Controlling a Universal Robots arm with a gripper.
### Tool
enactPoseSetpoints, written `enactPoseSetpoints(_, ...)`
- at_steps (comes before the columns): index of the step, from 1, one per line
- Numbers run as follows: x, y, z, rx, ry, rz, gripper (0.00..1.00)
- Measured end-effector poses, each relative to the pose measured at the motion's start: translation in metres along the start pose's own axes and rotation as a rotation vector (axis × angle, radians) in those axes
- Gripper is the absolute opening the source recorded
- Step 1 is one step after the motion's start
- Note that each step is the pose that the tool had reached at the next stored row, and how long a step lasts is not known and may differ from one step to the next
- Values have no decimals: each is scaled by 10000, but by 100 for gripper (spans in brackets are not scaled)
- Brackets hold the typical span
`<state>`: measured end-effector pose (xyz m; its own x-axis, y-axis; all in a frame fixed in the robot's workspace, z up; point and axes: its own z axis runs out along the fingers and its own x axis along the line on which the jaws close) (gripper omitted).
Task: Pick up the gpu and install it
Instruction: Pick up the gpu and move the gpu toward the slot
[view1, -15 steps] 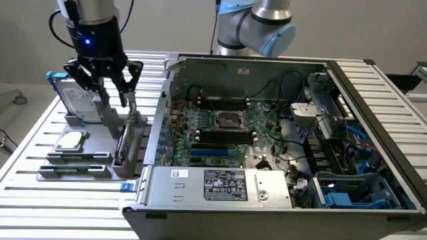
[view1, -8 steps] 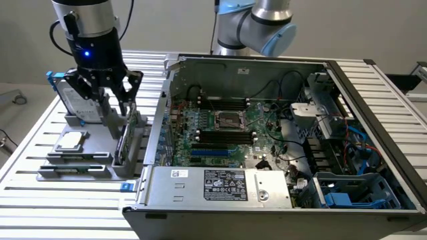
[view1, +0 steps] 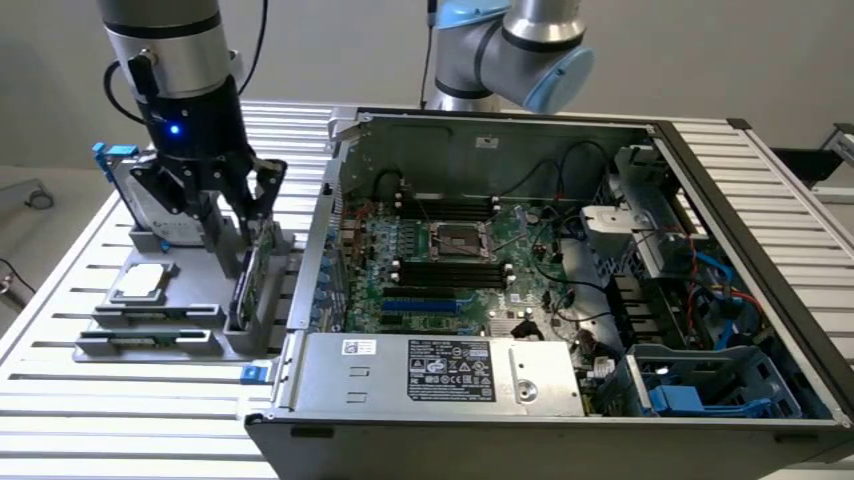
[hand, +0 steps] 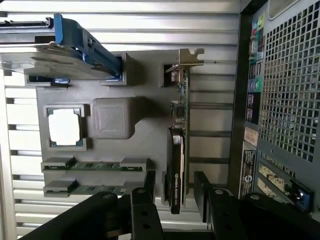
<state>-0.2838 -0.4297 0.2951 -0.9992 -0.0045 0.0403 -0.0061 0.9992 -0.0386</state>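
A: Hovering over the graphics card (view1: 254, 275) at the exterior frame's left: gripper (view1: 240, 222), jaws wide, one finger each side, gaps visible.
B: Seating?
A: On edge in a matte gray slotted holder (view1: 160, 345), beside the metal case (view1: 400, 400).
B: Wrist view?
A: Glossy black shroud, thin green board, silver bracket.
B: Exterior?
A: Open case, green motherboard (view1: 454, 260).

My arm (view1: 160, 40): silver tubes, pale-blue joint caps (view1: 558, 72), black cable (view1: 128, 80). My gripper (hand: 175, 187): black, screw-studded links, blue indicator light (view1: 174, 128).
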Motion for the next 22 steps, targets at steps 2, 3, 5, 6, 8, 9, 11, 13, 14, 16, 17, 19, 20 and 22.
enactPoseSetpoints(2, -2, -16, 29, -59, 2, 70, 44)
enactPoseSetpoints(3, -4, -23, 42, -94, 3, 104, 44)
enactPoseSetpoints(5, -10, -33, 65, -181, 3, 151, 44)
enactPoseSetpoints(6, -14, -36, 76, -233, 3, 161, 44)
enactPoseSetpoints(8, -21, -39, 99, -336, 3, 169, 44)
enactPoseSetpoints(9, -23, -41, 111, -382, 3, 170, 44)
enactPoseSetpoints(11, -24, -43, 136, -481, 2, 170, 44)
enactPoseSetpoints(13, -25, -43, 156, -592, -7, 166, 44)
enactPoseSetpoints(14, -26, -43, 169, -643, -16, 163, 44)
enactPoseSetpoints(16, -27, -43, 195, -733, -31, 160, 44)
enactPoseSetpoints(17, -27, -43, 209, -771, -35, 158, 44)
enactPoseSetpoints(19, -28, -45, 243, -823, -43, 157, 44)
enactPoseSetpoints(20, -29, -46, 261, -839, -45, 156, 44)
enactPoseSetpoints(22, -31, -50, 297, -871, -48, 155, 44)
